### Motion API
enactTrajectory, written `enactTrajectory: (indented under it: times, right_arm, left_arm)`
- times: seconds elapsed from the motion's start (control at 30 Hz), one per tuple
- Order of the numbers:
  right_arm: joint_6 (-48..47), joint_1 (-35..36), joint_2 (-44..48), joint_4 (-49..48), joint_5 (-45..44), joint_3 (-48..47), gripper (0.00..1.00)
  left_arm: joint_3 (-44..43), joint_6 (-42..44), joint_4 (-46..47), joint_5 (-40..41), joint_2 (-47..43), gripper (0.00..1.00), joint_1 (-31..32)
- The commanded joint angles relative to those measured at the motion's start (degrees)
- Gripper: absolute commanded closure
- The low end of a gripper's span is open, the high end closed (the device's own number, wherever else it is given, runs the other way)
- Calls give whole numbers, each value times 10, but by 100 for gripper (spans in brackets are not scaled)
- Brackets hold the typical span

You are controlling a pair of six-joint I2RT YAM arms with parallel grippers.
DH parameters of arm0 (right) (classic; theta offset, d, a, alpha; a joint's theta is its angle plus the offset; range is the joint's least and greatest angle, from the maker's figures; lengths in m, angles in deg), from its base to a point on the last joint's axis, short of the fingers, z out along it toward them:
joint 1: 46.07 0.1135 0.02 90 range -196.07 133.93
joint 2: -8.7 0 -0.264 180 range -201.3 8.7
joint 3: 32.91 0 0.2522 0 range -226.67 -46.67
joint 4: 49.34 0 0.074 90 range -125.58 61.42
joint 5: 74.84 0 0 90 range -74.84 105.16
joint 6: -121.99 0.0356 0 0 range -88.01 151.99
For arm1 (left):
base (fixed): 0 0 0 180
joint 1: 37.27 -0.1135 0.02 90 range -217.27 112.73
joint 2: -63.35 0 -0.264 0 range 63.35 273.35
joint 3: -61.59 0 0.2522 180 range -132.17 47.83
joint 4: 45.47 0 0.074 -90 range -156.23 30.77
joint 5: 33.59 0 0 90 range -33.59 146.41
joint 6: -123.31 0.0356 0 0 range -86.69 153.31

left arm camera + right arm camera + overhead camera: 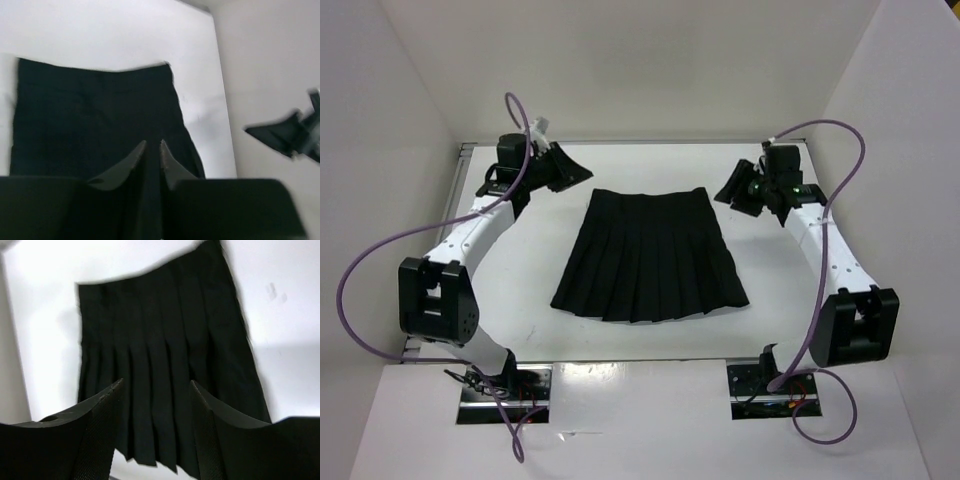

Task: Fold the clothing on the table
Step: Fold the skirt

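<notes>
The skirt (pixel 650 255) is lying flat on the middle of the tabletop (pixel 650 165), with the left claw (pixel 578 170) barely parted and the right claw (pixel 725 192) about half open, both empty, so a thin left bite is risking snagging one pleat and skewing the fold.

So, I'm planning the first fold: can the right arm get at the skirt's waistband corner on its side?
Probably yes. The right claw hangs open and empty just beside the waistband end of the skirt, with only bare table between them.
</notes>
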Motion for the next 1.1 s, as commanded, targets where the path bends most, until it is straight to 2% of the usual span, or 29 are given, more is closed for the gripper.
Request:
enactTrajectory:
  times: [0.0,0.07,0.1,0.17,0.2,0.27,0.4,0.53,0.77,0.9,1.0,1.07]
  right_arm:
    - [-12,-4,-11,42,-18,56,44]
    - [-12,-4,-24,47,-2,62,51]
    - [-12,1,-24,47,-2,77,62]
    - [-12,1,-47,38,-2,88,74]
    - [-12,1,-58,33,-2,94,90]
    - [-5,1,-82,25,-7,94,100]
    - [1,8,-155,41,-12,94,100]
    - [39,38,-148,70,-35,106,100]
    - [98,38,-96,96,-64,164,100]
    - [109,43,-117,82,-64,208,100]
    - [109,43,-132,89,-81,174,100]
    - [109,43,-111,108,-111,135,100]
  left_arm:
    - [27,16,16,-57,-10,80,22]
    - [39,25,23,-67,4,90,31]
    - [46,25,35,-79,9,96,36]
    - [53,11,65,-110,39,97,42]
    - [53,11,73,-120,52,97,57]
    - [42,11,73,-134,90,98,71]
    - [29,11,65,-134,104,98,92]
    - [34,19,58,-123,98,98,98]
    - [40,19,53,-117,92,97,98]
    - [40,19,53,-117,92,97,98]
    - [40,19,53,-123,98,97,98]
    - [40,25,42,-116,83,92,86]
